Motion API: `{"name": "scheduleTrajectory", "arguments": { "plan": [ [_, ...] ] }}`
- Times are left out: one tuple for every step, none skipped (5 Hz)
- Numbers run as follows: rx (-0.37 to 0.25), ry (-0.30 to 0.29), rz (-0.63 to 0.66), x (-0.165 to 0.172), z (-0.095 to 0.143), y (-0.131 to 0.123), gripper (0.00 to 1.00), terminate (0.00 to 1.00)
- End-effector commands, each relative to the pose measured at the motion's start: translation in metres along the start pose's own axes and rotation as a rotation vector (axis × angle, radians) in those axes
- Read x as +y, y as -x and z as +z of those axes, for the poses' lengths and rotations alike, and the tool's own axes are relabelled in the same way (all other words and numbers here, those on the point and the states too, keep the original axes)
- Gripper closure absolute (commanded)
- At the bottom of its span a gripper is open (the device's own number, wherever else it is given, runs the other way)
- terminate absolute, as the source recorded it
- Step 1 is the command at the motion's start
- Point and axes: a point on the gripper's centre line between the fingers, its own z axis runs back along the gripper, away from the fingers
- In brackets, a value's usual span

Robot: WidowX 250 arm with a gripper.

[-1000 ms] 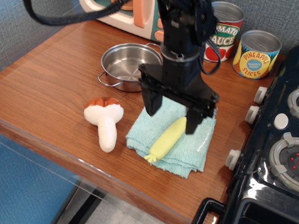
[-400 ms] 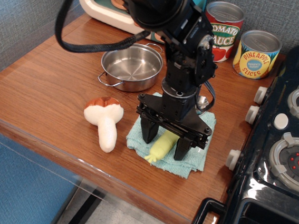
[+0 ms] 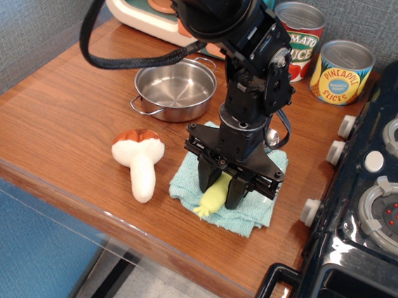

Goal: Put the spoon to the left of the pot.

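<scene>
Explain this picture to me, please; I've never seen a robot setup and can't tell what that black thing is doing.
The black thing is a robot arm, seen by one camera looking down at a wooden table. Its gripper, a two-fingered claw, is closed around the yellow handle of a toy spoon lying on a light blue cloth. Beside it lie a plush mushroom and a steel pot. Two cans stand behind, and a toy stove sits beside the table.

The tool (image 3: 219,191) is matt black, its fingers pressed to the spoon (image 3: 213,197)'s smooth pale yellow plastic handle. Beneath it lies a nubby teal cloth (image 3: 253,212) on glossy wood-grain worktop (image 3: 61,115). Behind and left of the tool, the pot (image 3: 174,88) is polished steel; the mushroom (image 3: 139,160) to its left is soft plush.
</scene>
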Motion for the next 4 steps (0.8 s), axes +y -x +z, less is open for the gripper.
{"name": "scheduleTrajectory", "arguments": {
  "plan": [
    [-0.053,0.018,0.015,0.0058,0.0200,-0.0060,0.00,0.00],
    [-0.061,0.013,0.013,0.0053,0.0215,-0.0079,0.00,0.00],
    [-0.055,0.010,0.011,0.0053,0.0217,-0.0092,0.00,0.00],
    [-0.060,0.011,0.001,0.0040,0.0225,-0.0115,0.00,0.00]
  ]
}}
